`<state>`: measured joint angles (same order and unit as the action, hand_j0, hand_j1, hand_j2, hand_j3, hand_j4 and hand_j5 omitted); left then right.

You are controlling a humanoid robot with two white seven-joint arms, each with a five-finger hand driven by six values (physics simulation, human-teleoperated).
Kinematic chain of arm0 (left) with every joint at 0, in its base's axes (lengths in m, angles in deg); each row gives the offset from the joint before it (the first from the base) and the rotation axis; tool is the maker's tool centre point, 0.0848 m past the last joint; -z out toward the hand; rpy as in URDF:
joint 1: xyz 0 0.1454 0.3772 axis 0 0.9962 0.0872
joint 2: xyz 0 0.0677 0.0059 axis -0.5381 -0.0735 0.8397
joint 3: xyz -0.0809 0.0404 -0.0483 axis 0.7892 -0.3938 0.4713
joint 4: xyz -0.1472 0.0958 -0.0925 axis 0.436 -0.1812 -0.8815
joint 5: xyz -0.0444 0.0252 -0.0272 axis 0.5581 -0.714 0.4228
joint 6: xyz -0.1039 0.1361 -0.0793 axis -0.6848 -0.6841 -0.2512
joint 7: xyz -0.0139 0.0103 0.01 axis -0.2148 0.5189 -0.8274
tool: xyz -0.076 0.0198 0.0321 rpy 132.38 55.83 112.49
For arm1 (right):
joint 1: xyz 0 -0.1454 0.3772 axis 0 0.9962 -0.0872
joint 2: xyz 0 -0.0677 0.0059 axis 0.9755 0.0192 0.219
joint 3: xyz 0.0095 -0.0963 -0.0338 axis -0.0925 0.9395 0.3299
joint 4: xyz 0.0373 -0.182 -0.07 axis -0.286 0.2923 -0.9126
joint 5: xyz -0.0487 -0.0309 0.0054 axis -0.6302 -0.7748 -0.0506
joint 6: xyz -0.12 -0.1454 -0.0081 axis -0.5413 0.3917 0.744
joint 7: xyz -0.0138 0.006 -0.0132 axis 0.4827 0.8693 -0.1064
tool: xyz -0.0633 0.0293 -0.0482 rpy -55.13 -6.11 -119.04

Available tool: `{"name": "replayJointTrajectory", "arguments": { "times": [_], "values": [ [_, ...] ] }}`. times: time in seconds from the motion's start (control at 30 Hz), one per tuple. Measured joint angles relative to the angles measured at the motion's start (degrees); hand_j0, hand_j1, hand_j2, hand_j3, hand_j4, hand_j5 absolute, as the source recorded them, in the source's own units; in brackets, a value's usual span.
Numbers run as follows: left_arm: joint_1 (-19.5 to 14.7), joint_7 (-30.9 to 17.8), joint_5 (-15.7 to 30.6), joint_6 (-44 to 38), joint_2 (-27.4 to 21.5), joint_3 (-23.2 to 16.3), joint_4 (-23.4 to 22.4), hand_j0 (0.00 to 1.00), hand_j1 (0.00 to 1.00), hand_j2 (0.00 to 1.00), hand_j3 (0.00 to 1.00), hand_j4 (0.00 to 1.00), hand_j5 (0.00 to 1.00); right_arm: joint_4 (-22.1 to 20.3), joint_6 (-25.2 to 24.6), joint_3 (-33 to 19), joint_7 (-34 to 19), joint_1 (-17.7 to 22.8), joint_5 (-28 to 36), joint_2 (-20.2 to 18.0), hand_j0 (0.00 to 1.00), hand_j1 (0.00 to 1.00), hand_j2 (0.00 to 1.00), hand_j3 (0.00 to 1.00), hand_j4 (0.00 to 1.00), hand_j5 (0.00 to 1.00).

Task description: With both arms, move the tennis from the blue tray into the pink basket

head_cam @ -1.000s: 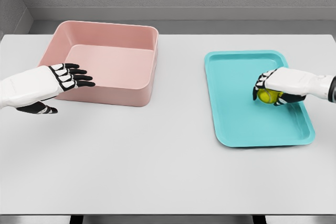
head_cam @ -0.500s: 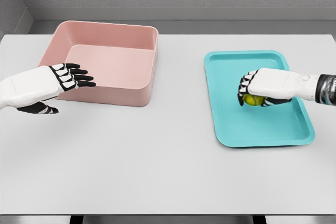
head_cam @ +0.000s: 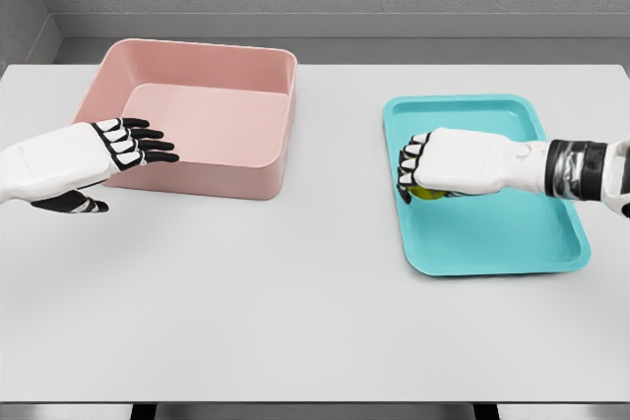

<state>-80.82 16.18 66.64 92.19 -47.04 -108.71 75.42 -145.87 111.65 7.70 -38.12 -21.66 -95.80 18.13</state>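
The left hand [head_cam: 108,150] hovers over the table's [head_cam: 295,292] left edge, fingers spread and holding nothing, its fingertips in front of the pink basket's [head_cam: 197,110] near-left wall. The right hand [head_cam: 443,164] is curled over the tennis ball [head_cam: 425,193], gripping it above the left edge of the blue tray [head_cam: 492,233]. The pink basket sits toward the table's far-left corner, well apart from the tray.

A basket [head_cam: 197,115] sits left on the table [head_cam: 295,292] (toward the back); a tray [head_cam: 492,238] lies right.
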Motion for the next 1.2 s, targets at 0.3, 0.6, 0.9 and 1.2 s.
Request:
{"name": "replayJointTrajectory", "arguments": {
  "times": [0.3, 0.6, 0.9, 1.2],
  "values": [
    [0.0, 0.0, 0.1, 0.0, 0.0, -0.1, 0.6, 1.0, 1.0, 1.0, 1.0, 1.0, 1.0, -0.8, 0.0, 3.8, -1.2, -2.8, -2.9, 6.7, 0.45, 0.45, 0.45, 0.45, 0.45, 0.45],
    [0.1, 0.0, 0.1, 0.0, -0.3, -0.1, 0.8, 1.0, 1.0, 1.0, 1.0, 1.0, 1.0, -0.9, 0.1, 7.6, -2.2, -2.7, -4.1, 11.4, 0.46, 0.46, 0.46, 0.46, 0.46, 0.46],
    [0.1, 0.0, 0.1, 0.0, -0.4, -0.2, 0.8, 1.0, 1.0, 1.0, 1.0, 1.0, 1.0, -0.9, 0.0, 11.2, -2.3, -2.7, -6.4, 15.6, 0.46, 0.46, 0.46, 0.46, 0.46, 0.46],
    [0.1, 0.0, 0.1, 0.0, -0.4, -0.2, 0.8, 1.0, 1.0, 1.0, 1.0, 1.0, 1.0, -0.3, 0.0, 12.9, -2.1, -2.2, -8.2, 16.9, 0.46, 0.46, 0.46, 0.46, 0.46, 0.46]
  ]
}}
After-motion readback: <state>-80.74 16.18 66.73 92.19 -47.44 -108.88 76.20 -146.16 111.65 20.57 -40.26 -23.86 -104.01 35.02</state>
